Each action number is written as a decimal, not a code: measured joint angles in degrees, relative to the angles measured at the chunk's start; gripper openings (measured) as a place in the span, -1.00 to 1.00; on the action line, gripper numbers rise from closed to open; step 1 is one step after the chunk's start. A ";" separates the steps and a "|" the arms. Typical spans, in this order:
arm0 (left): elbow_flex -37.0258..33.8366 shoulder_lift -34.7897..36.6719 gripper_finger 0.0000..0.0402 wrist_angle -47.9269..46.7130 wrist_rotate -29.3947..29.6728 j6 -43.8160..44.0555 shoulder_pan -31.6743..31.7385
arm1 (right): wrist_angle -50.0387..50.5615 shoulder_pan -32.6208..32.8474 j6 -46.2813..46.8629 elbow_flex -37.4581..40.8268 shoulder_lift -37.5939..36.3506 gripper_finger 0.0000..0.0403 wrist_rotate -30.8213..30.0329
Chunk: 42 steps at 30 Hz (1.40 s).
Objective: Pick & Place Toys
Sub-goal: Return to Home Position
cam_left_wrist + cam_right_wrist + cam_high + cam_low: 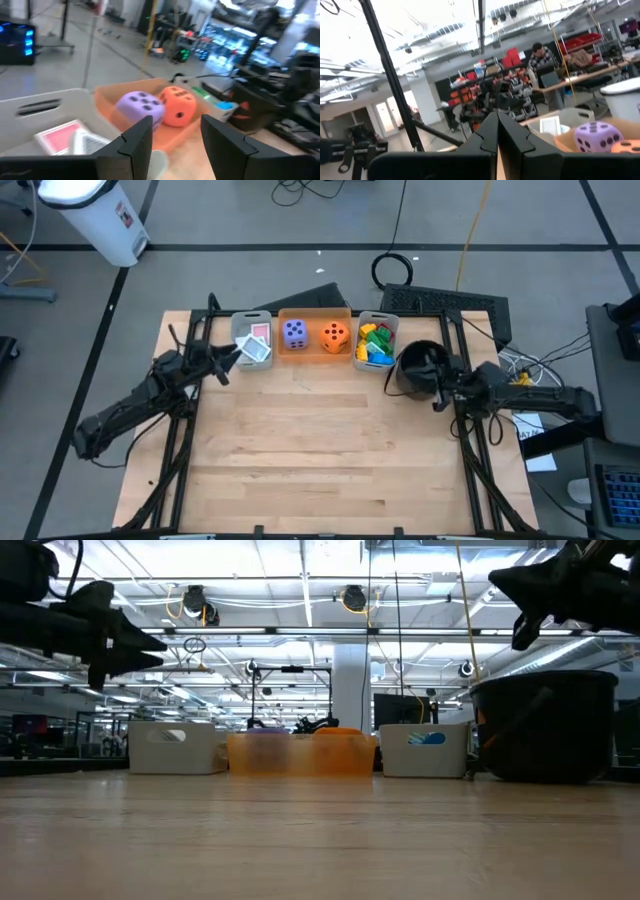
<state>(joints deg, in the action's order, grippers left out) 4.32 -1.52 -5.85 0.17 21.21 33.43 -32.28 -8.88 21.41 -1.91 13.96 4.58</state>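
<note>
**Left gripper (176,130) empty, time to go home**

Close up, past the left gripper: partly open, holding nothing. Up in the air, just beside the left grey bin (250,317) with the cards (258,346) inside. Right next door, in the orange bin (315,352): purple die (295,332) and orange die (335,334), side by side. After that, the right grey bin (378,315), full of bricks (375,343). No toys to be seen on the bare table (320,450).

Over on the other side, the right gripper (496,125): pressed together, empty, up high above the black bowl (412,372).

Looks like tidy-up all done and going-home time now. Nothing to pick up.

Next, most likely: pull both arms back, away from the bins, and fold them in. On the left, keep off the grey bin's wall and the cards. On the right, stay clear of the bowl's rim while swinging back. Go slow, bump nothing, tip nothing over.
</note>
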 joint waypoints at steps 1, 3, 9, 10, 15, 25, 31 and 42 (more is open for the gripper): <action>0.00 0.79 -0.14 0.00 0.00 0.02 -0.99 | -0.02 0.00 0.00 0.00 -0.71 -1.00 0.00; 0.02 1.19 -0.14 0.64 -0.08 0.00 -2.86 | 0.02 0.00 0.00 0.00 -2.22 -1.00 0.02; 0.00 1.20 -0.14 1.47 -0.11 0.11 -8.10 | 0.00 -0.02 0.00 0.00 -6.44 -1.00 0.01; 0.00 1.20 -0.14 1.59 -0.09 0.10 -8.87 | -0.04 -0.02 0.00 0.00 -6.97 -1.00 0.02; 0.00 1.20 -0.14 1.69 -0.12 0.04 -12.29 | -0.03 -0.02 0.00 0.00 -9.73 -1.00 0.02; 0.00 1.20 -0.14 1.66 -0.10 0.03 -15.53 | -0.02 -0.02 0.00 0.00 -13.82 -1.00 0.02; 0.00 1.18 -0.14 1.65 -0.11 0.02 -15.52 | 0.72 -0.02 0.00 -0.02 -13.84 -1.00 0.01; 0.00 1.17 -0.14 1.64 -0.10 0.02 -15.52 | 0.92 -0.02 0.00 -0.02 -13.79 -1.00 0.02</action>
<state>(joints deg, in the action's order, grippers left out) 4.32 -0.35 -4.21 0.07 21.23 17.91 -31.35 -8.91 21.41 -1.93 0.16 4.60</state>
